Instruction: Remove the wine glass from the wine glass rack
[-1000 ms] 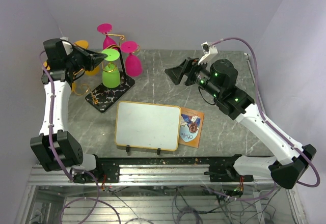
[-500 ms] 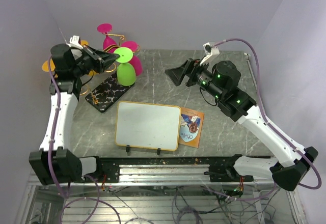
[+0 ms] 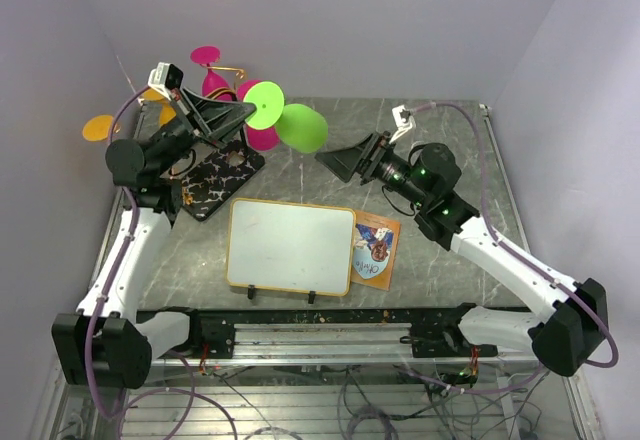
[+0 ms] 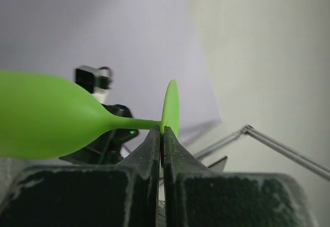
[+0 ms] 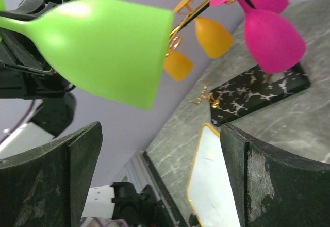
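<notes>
- Two flat things lie nearest the arm bases: a whiteboard (image 3: 290,247) with a gold-coloured frame, and touching its right edge an orange card (image 3: 377,249) with a cartoon figure. The card's writing is too small to read.
- Both sit on the grey veined table (image 3: 330,200), the whiteboard close to the near edge.
- Further in, the right gripper (image 3: 335,158) hangs above the table right of centre. Its jaws stand wide apart and hold nothing, and they point left at the glass.
- Between the two grippers the green wine glass (image 3: 300,127) lies sideways in the air, just right of the wine glass rack (image 3: 215,180). Its bowl opens toward the right gripper.
- From the right wrist, the green bowl fills the upper left, ahead of the spread fingers (image 5: 51,180).
- At the stem's end, right by the round foot, the left gripper (image 3: 245,112) is pinched tight on the green glass.
- The rack's black white-veined base sits at the far left of the table, under the left arm.
- On its gold wire arms (image 5: 193,15) hang pink glasses (image 5: 273,38) and orange glasses (image 5: 212,36), close behind the green foot.
- Pale walls close the table in at left, far side and right.
</notes>
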Robot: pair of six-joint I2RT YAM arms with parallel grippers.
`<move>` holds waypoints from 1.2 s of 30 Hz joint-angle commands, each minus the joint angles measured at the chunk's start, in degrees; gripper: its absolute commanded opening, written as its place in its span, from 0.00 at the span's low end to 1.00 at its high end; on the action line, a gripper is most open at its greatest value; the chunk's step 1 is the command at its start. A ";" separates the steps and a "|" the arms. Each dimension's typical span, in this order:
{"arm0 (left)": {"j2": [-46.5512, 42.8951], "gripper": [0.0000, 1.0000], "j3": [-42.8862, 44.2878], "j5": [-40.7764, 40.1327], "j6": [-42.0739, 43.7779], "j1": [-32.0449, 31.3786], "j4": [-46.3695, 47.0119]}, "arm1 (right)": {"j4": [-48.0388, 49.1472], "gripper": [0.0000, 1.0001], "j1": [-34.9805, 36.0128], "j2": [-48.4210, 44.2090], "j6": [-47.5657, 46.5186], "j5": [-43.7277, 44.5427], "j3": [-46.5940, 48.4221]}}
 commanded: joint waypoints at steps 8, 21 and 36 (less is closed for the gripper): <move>4.06 0.07 -4.49 -7.15 -16.62 -7.88 32.24 | 33.32 0.88 -1.35 -1.49 11.38 -9.75 -5.61; 5.57 0.27 -4.70 -10.47 -11.14 -12.97 30.39 | 43.23 0.08 -1.36 -6.69 14.83 -8.69 -7.17; -6.73 0.91 7.84 -16.12 34.04 -13.31 -40.77 | -29.06 0.00 -1.46 -3.86 -2.35 33.41 14.58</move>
